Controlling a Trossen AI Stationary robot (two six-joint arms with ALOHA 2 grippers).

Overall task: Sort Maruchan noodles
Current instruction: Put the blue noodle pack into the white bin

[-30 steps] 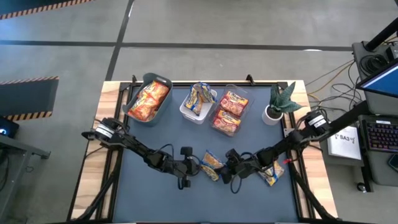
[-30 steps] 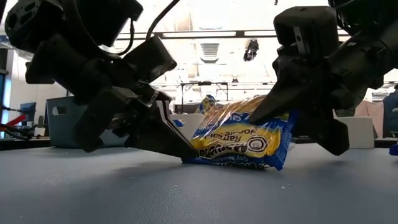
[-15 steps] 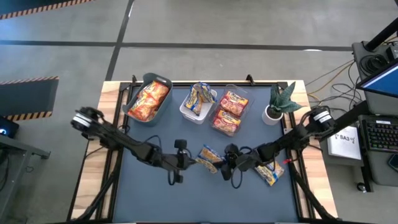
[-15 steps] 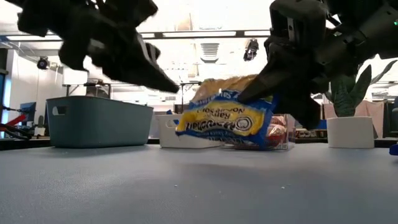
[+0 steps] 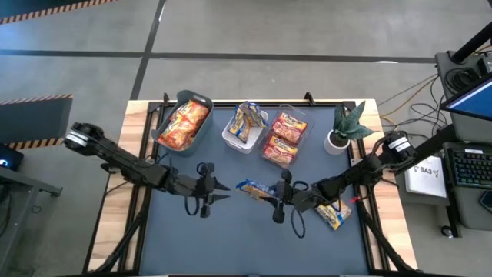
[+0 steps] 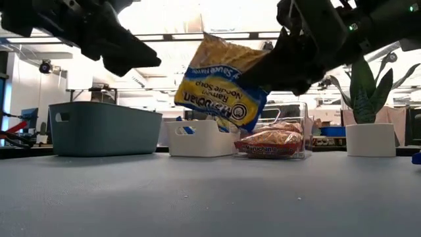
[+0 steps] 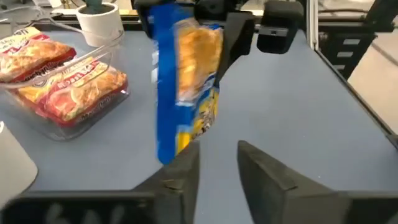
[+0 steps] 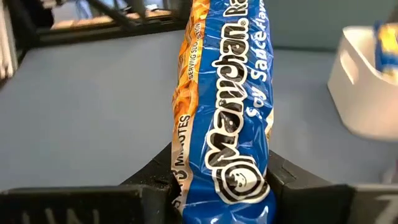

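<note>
Right claw (image 6: 263, 69) clamping blue-and-yellow packet (image 6: 220, 82), lifted

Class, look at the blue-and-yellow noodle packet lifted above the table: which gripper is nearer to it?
Right. The right gripper is clamped on the packet, holding it up; the left gripper hangs open beside it, apart.

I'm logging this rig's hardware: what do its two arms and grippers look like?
Both arms are slim, black and multi-jointed, with black cables looping beside them. Left gripper and right gripper each have two dark, flat, wedge-shaped fingers. A silver-grey round joint housing sits at each arm's outer end. No markings are legible.
</note>
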